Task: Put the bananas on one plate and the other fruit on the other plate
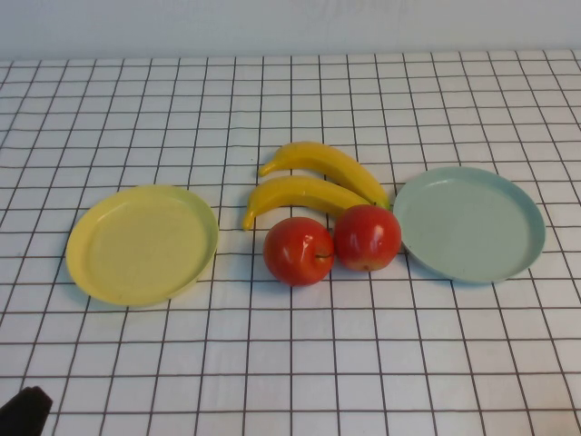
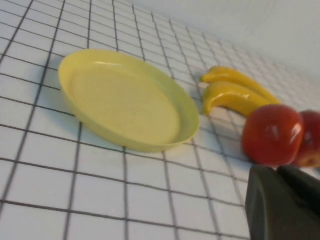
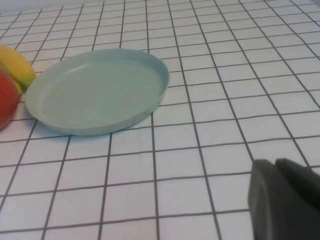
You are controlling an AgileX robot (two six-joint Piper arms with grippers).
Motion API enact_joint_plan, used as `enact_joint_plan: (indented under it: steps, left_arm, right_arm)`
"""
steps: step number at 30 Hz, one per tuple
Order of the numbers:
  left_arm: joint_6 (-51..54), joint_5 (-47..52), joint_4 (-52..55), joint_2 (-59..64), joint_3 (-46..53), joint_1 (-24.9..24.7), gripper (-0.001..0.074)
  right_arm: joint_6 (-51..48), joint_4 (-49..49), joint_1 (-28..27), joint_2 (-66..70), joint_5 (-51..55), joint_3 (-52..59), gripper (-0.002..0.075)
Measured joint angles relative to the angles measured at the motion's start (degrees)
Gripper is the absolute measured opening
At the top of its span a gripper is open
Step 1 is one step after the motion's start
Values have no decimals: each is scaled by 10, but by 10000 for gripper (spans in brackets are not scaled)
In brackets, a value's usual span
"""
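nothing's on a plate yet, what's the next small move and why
Probably open the right gripper, shut and parked near the table's front edge, and reach for the rear banana. It lies uncovered nearest the blue-green plate, while both apples sit in front. The left gripper, also shut, hangs back beside the yellow plate.

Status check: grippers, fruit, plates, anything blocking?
Left gripper shut, near table edge; right gripper shut, near blue plate. Bananas and apples between plates, unsorted. Yellow plate empty. Nothing blocking.

The table is covered by a white cloth (image 1: 300,363) printed with a black grid. A plain pale wall (image 1: 272,27) is seen behind it.
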Motion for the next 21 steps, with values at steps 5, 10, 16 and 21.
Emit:
enact_joint_plan:
  steps: [5, 10, 16, 21]
  left_arm:
    - [-1, -45, -147, 0, 0, 0, -5]
    - [-1, -85, -186, 0, 0, 0, -5]
    - [-1, -124, -275, 0, 0, 0, -5]
    - [46, -92, -293, 0, 0, 0, -5]
  right_arm:
    - [0, 0, 0, 0, 0, 0, -15]
    - [0, 0, 0, 0, 0, 0, -15]
    - [0, 0, 0, 0, 0, 0, -15]
    - [0, 0, 0, 0, 0, 0, -15]
